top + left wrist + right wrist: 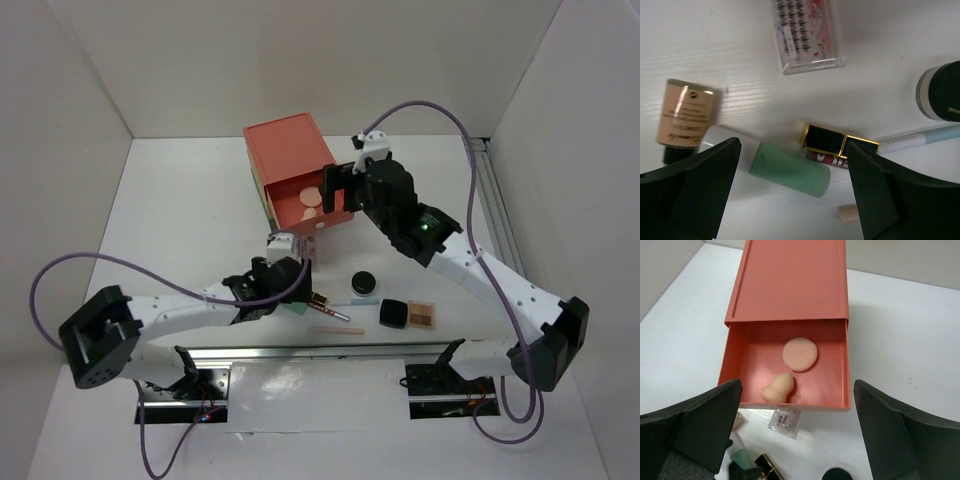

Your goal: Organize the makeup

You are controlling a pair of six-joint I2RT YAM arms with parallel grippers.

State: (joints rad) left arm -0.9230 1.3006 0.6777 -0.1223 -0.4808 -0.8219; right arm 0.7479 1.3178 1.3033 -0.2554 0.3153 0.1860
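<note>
- Left tool [792, 160] spread wide, empty, low over the white surface [715, 40].
- Mint-green plastic tube [790, 169] and black-and-gold lipstick [839, 144] lie side by side between its fingers.
- Right tool [797, 390] wide, empty, above the orange box's open drawer [752, 355].
- Round peach puff [799, 354] and teardrop peach sponge [778, 388] lie inside the drawer.

Both arms have white link shells and black joint housings. Left arm [170, 312] and right arm [490, 275] each end in a big blocky black base joint. Left purple cable [100, 256], right purple cable [432, 105]. Green LED [428, 226] lit on the right arm. Left tool [792, 150] and right tool [797, 385] have matte black, wedge-shaped fingers.
</note>
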